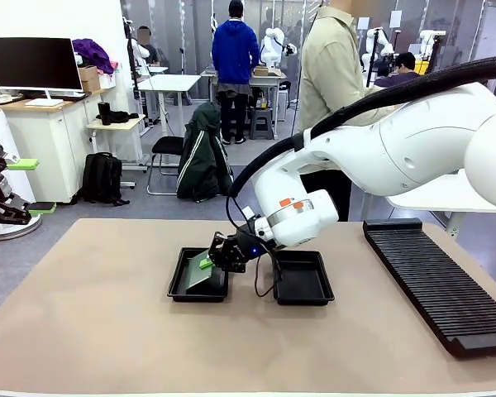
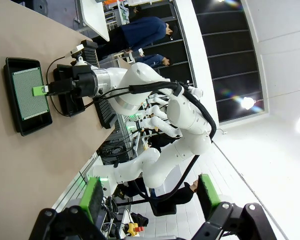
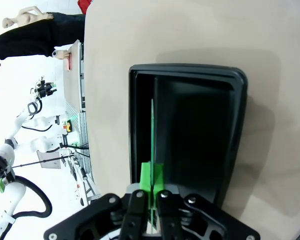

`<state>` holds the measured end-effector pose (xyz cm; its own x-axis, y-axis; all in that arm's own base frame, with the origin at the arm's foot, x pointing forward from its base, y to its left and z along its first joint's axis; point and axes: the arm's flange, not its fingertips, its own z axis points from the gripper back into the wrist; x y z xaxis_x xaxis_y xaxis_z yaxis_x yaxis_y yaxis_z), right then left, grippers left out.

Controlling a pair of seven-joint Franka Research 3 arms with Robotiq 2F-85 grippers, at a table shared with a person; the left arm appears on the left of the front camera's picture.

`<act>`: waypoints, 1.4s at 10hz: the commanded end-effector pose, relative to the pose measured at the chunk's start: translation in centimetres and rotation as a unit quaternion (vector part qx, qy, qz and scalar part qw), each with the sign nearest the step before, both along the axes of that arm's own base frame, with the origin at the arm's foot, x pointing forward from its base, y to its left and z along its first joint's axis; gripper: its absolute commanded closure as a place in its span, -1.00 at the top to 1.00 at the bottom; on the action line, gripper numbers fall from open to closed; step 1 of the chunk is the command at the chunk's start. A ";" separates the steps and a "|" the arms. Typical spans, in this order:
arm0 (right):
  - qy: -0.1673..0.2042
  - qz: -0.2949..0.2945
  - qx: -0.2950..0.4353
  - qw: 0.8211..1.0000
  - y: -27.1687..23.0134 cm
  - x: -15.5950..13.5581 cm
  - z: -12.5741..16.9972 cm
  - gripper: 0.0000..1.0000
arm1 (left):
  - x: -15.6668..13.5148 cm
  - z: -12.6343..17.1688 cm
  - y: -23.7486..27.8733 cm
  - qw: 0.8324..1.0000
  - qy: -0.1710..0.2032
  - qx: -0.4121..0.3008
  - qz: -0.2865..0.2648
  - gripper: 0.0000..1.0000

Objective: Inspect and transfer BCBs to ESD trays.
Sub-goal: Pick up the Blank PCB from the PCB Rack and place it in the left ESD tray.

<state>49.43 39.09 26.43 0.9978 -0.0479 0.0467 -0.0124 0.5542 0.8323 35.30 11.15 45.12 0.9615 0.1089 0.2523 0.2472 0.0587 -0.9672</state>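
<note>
The right pincer [image 1: 207,262] pinches a BCB [image 1: 200,276], tilted into the ESD tray [image 1: 175,288] left of centre. The neighbouring tray [image 1: 321,296] lies bare. At the left edge, the left pincer [image 1: 31,185] gapes wide. This looks like the first placement, with release not yet done.

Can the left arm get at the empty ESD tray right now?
Probably not cleanly: the right gripper, shut on a BCB in the other tray, and its wrist sit between the left gripper and the empty ESD tray.
</note>
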 end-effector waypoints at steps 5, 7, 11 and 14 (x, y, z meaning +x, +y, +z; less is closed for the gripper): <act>0.024 -0.037 -0.063 0.997 1.2 -0.2 2.4 -0.51 | -0.1 0.1 0.0 1.000 -0.001 -0.002 0.002 1.00; 0.026 -0.044 -0.092 0.994 1.7 -0.2 3.1 -0.36 | -0.1 0.1 0.0 1.000 -0.001 -0.002 0.002 1.00; 0.026 -0.057 -0.159 0.985 3.1 -0.7 5.1 -0.05 | -0.1 0.1 0.0 1.000 -0.001 -0.002 0.002 1.00; 0.032 -0.070 -0.216 0.973 3.7 -1.1 6.9 0.02 | -0.1 0.1 0.0 1.000 -0.001 -0.002 0.002 1.00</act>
<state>48.36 42.05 31.99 0.9877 -0.1527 0.0344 0.1054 0.8111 0.5753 35.30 11.15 45.12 0.9615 0.1089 0.2523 0.2472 0.0587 -0.9672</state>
